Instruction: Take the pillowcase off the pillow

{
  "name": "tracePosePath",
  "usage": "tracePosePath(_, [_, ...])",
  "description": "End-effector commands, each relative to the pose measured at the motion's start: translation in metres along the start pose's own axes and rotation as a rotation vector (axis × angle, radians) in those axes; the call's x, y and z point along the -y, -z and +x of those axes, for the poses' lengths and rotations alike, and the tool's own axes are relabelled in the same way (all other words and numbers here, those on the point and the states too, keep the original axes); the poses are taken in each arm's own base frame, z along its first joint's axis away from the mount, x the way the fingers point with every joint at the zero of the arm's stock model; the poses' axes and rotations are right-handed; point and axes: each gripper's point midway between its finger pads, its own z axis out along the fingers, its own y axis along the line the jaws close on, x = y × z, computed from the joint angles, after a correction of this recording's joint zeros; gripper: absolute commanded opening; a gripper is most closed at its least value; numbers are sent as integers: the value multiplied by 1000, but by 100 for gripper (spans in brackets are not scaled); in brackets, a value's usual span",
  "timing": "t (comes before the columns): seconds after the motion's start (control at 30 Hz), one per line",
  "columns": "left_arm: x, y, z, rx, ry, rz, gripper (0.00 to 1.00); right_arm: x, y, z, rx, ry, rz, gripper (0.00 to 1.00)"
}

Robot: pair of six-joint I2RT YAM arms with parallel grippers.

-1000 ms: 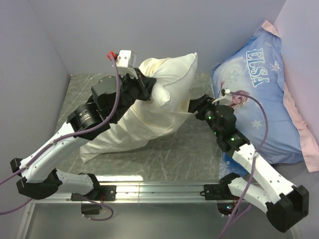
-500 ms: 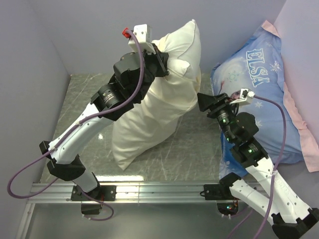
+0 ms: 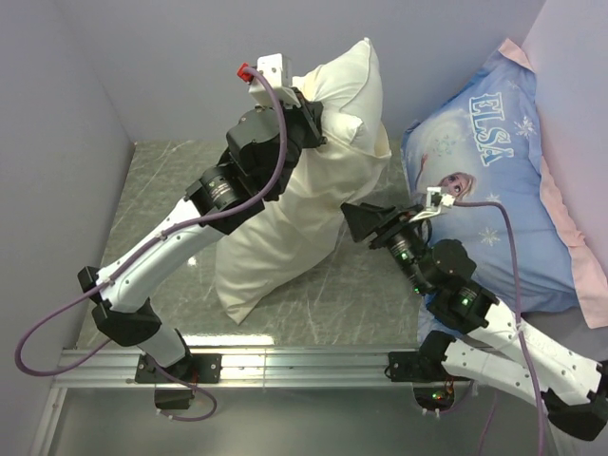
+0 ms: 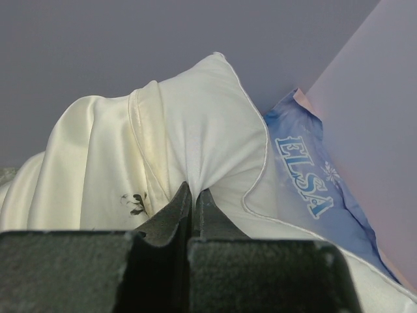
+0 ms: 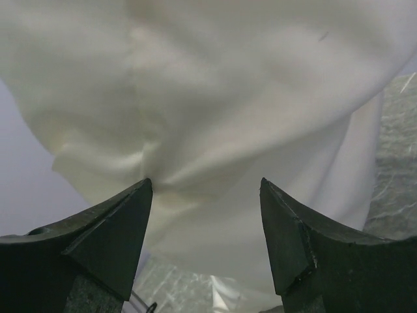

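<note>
My left hand [image 3: 316, 123] pinches the pillow near its top, where it sticks out of the pillowcase [image 3: 304, 204], which hangs down to the bench [image 3: 161, 180], while my right hand [image 3: 350, 218] is spread beside it, so the pillow seems partly removed.

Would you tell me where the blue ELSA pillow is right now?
In the top view, the ELSA pillow lies at the right against the wall, right of the pillowcase and beyond the right gripper.
</note>
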Motion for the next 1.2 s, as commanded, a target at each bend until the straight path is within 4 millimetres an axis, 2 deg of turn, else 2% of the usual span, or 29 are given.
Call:
tracePosePath(0.0, [9,2,-52,148,132,4,0,-12,-5,-2,52,38,15,74])
tracePosePath(0.07, [10,-1,-49,145,132,2,0,-14,-4,-2,74,39,32,74])
tracePosePath(0.27, [12,-3,-46,146,150,3,0,-25,-2,24,30,26,23,74])
tracePosePath(0.43, [17,-1,-43,142,152,12,0,-25,-19,47,-4,59,74,75])
tracePosePath(0.53, [20,0,-44,140,150,21,0,-23,-27,65,-38,72,98,63])
tracePosePath(0.57, [21,0,-45,141,150,23,0,-25,-27,73,-54,72,96,46])
tracePosePath(0.63, [22,0,-45,141,143,26,0,-23,-26,93,-89,101,111,19])
tracePosePath(0.67, [24,-1,-46,142,142,31,0,-28,-21,105,-119,122,100,2])
tracePosePath(0.77, [25,-2,-47,146,135,33,0,-27,-14,144,-207,189,107,0])
tracePosePath(0.8, [25,-1,-50,150,136,34,0,-30,-8,166,-257,219,96,0])
tracePosePath(0.87, [26,-2,-52,156,135,39,0,-29,0,192,-318,243,98,0])
tracePosePath(0.9, [27,-1,-54,162,134,40,0,-25,7,214,-366,271,98,0])
tracePosePath(0.97, [27,-1,-56,164,130,40,0,-21,19,242,-448,250,88,0])
tracePosePath(1.0, [27,0,-60,168,128,39,0,-9,28,265,-504,274,97,0])
tracePosePath(1.07, [26,1,-63,176,128,38,0,1,40,291,-574,264,108,0])
tracePosePath(1.1, [26,1,-62,176,124,36,0,14,49,311,-628,293,124,0])
tracePosePath(1.17, [24,2,-65,181,125,33,0,24,57,328,-681,297,150,0])
